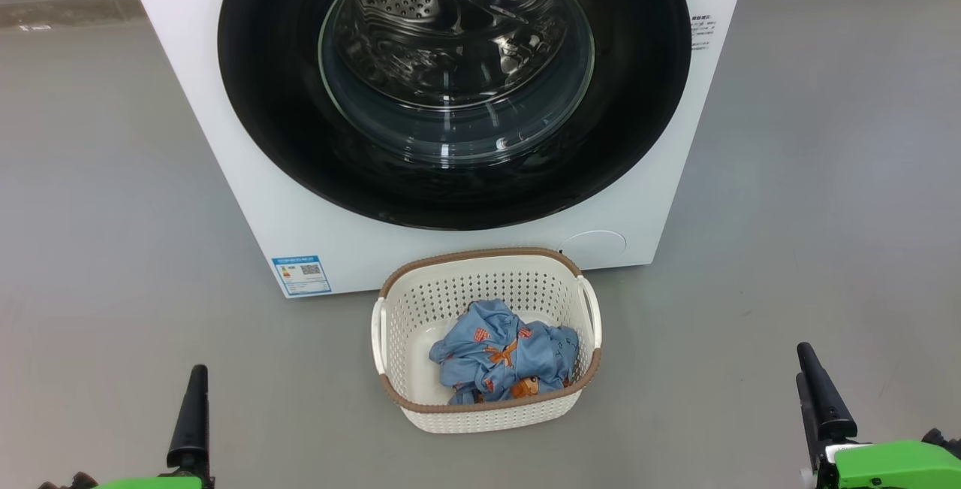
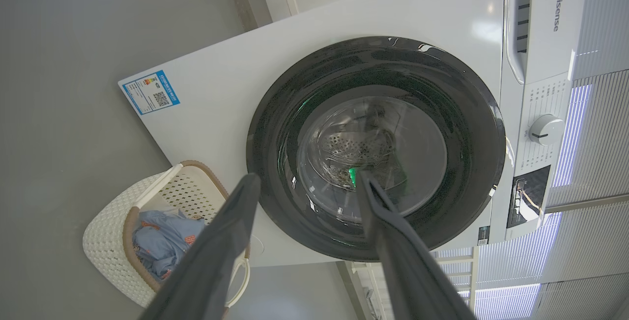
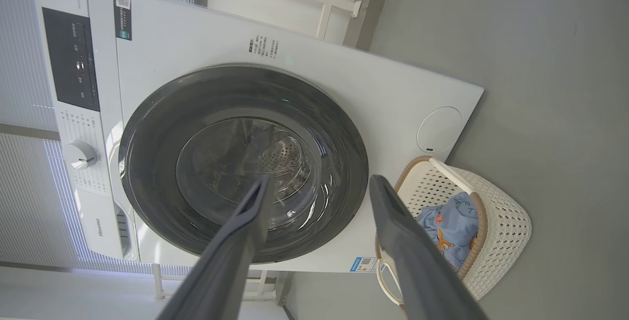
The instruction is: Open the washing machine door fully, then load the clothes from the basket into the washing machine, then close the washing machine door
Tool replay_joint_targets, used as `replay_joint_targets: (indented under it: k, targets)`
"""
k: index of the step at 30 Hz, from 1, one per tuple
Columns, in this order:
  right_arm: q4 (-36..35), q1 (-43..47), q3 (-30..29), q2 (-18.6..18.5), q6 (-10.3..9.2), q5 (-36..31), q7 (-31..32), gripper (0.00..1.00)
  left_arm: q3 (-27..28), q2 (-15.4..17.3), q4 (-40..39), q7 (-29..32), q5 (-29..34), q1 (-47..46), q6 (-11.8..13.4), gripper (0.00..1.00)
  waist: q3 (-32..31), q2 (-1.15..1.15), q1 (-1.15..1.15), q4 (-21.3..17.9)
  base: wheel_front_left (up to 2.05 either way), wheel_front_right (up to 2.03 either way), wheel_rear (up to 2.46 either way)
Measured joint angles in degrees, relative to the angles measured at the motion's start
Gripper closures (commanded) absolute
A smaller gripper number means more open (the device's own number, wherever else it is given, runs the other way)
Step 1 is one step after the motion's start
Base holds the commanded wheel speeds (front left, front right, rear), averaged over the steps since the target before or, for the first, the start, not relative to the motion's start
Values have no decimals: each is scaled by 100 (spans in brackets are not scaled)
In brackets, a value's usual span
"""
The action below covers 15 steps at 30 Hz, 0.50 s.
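Note:
The white washing machine (image 1: pixel 225 173) stands straight ahead. Its washing machine door (image 1: pixel 454 83), a black rim around a clear glass bowl, lies flush against the front, and the steel drum shows through the glass. On the floor just before it sits the cream basket (image 1: pixel 488 410), holding the clothes (image 1: pixel 503 354), a crumpled light blue garment with orange prints. My left gripper (image 1: pixel 197 384) is low at the left and my right gripper (image 1: pixel 807 357) low at the right. Both are short of the basket, open and empty. In the wrist views the left gripper (image 2: pixel 308 177) and right gripper (image 3: pixel 320 180) point at the door.
Grey floor (image 1: pixel 826 211) stretches to both sides of the machine and basket. A blue energy sticker (image 1: pixel 301 275) and a round cover (image 1: pixel 593 245) mark the machine's lower front. The control panel with its knob (image 2: pixel 545 130) runs along the machine's top.

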Motion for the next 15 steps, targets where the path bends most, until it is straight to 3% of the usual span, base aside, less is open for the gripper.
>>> replay_joint_targets:
  k: [15]
  targets:
    - [3, -40, -44, -82, 1, -1633, -209, 0, -13, -2, -238, -229, 1656, -1, 0, 0, -12, 0, 0, 3, 0, 0, 0]
